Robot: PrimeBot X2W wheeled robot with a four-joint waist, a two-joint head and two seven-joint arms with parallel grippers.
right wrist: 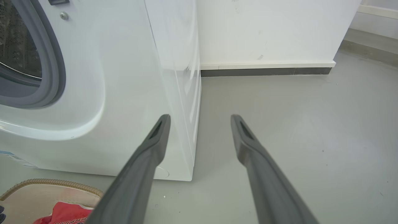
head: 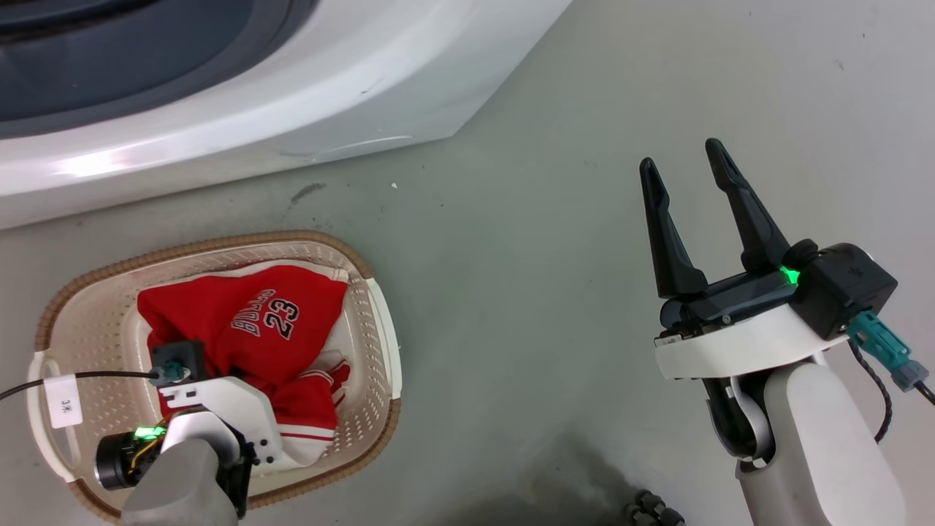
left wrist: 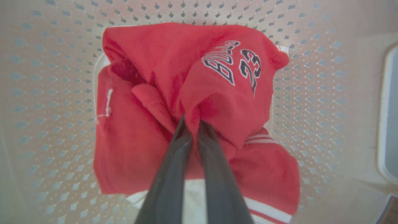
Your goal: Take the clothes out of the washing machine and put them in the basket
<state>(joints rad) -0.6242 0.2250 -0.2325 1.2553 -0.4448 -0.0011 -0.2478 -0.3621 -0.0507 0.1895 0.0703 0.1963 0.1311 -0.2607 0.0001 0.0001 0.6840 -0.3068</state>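
Observation:
The red clothes (head: 248, 321) with a white "23" lie crumpled inside the cream basket (head: 219, 245) on the floor at the lower left. In the left wrist view, my left gripper (left wrist: 193, 123) is shut on a fold of the clothes (left wrist: 155, 62), low inside the perforated basket (left wrist: 46, 77). My right gripper (head: 681, 155) hovers open and holds nothing, off to the right above bare floor. The white washing machine (head: 292, 88) stands just behind the basket. The right wrist view looks past my open right gripper (right wrist: 200, 117) at the washing machine (right wrist: 124, 77), with its grey door seal, and at the basket (right wrist: 46, 183).
Grey floor (head: 511, 256) stretches to the right of the basket. A white wall with a dark baseboard (right wrist: 264, 71) runs behind the machine. A white tag (head: 62, 400) hangs on my left gripper's cable, over the basket's left handle. Dark parts of my base (head: 650, 508) show at the bottom edge.

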